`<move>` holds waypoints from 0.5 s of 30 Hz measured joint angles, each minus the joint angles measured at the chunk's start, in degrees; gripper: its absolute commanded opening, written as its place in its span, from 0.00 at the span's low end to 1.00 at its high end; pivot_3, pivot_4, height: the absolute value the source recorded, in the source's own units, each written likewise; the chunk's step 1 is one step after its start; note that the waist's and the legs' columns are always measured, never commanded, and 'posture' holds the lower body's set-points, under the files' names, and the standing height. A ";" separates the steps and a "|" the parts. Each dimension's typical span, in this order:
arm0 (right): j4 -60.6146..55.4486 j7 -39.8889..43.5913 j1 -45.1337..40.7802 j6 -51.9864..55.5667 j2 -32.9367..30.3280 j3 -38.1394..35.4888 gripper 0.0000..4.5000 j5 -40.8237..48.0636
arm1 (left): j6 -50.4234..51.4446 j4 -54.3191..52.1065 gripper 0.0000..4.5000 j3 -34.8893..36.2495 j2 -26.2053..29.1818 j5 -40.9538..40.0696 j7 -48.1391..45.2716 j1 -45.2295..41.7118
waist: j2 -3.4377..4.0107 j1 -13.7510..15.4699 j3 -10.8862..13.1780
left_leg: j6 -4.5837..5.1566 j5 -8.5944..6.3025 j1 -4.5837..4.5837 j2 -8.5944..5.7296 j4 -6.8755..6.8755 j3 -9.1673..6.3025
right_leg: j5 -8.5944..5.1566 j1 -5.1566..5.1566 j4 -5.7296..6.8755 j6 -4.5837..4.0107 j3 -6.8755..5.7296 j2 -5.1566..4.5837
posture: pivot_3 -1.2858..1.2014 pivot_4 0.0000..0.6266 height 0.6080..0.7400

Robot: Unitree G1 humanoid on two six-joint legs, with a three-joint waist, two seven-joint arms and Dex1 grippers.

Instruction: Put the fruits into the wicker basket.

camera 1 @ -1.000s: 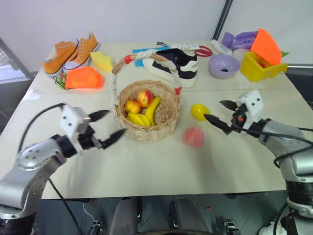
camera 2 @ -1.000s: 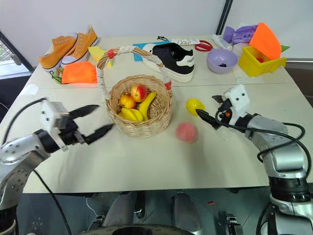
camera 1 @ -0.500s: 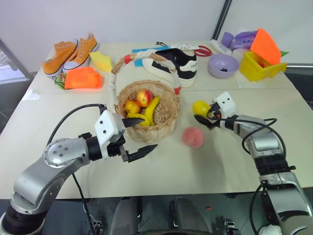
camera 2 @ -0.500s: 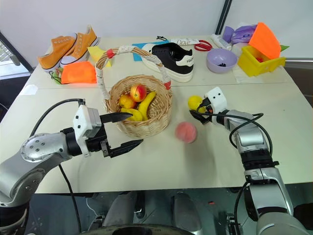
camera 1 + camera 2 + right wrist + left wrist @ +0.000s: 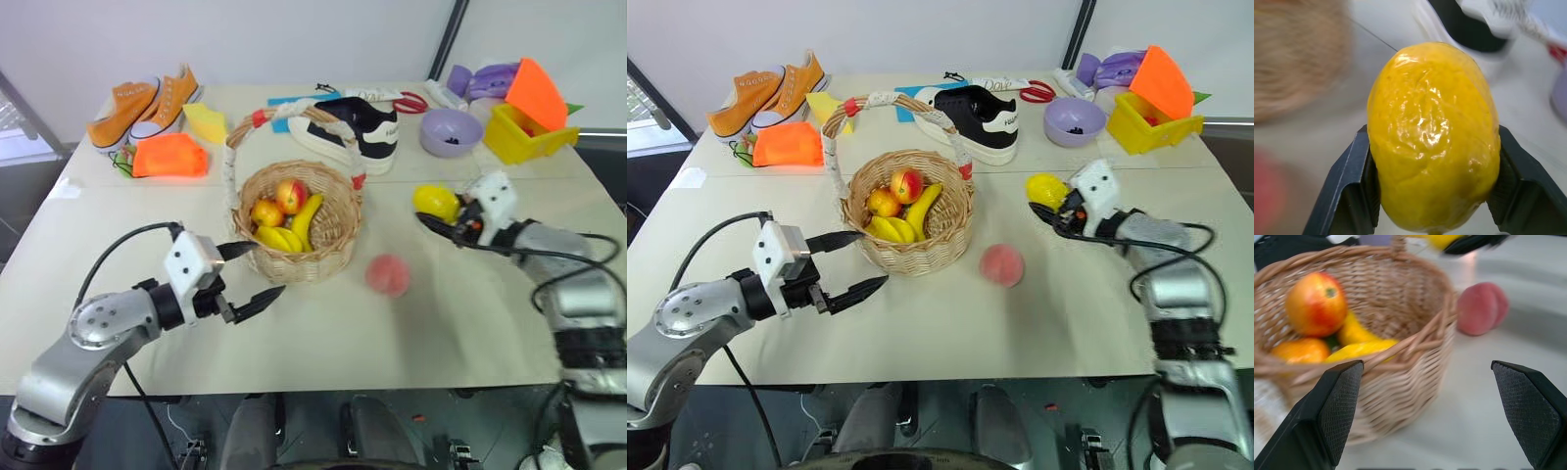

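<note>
The right claw (image 5: pixel 446 217) has closed on the lemon (image 5: pixel 435 202), both black fingers pressed to its sides. A second ago the fruit lay on the bench (image 5: pixel 323 333) with that claw open beside it; now it hangs lifted, to the right of the wicker basket (image 5: pixel 338 235). One fruit is picked, I'd say, and needs carrying left over the rim. The left claw (image 5: pixel 249 272), which has moved in toward the basket, stands open and empty just at its near-left wall. The peach (image 5: pixel 387 275) rests on the bench just right of the basket, untouched. The basket already holds bananas (image 5: pixel 290 230), a red-yellow apple (image 5: pixel 289 195) and a smaller orange fruit (image 5: pixel 265 212). Far back right, a purple bowl (image 5: pixel 449 131) holds something small and dark, beside a yellow bin (image 5: pixel 519 132).
</note>
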 measured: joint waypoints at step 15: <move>-10.48 -17.84 -24.67 22.52 21.66 25.07 0.78 -5.22 | -5.70 7.10 1.00 3.82 0.52 0.91 -5.43 -0.59 | -0.11 -0.90 -0.06 | -0.06 0.00 -0.37 -0.11 -0.07 -0.09 | 0.06 -0.44 -0.01 -0.18 -0.13 -0.30 | 0.52 0.24 0.95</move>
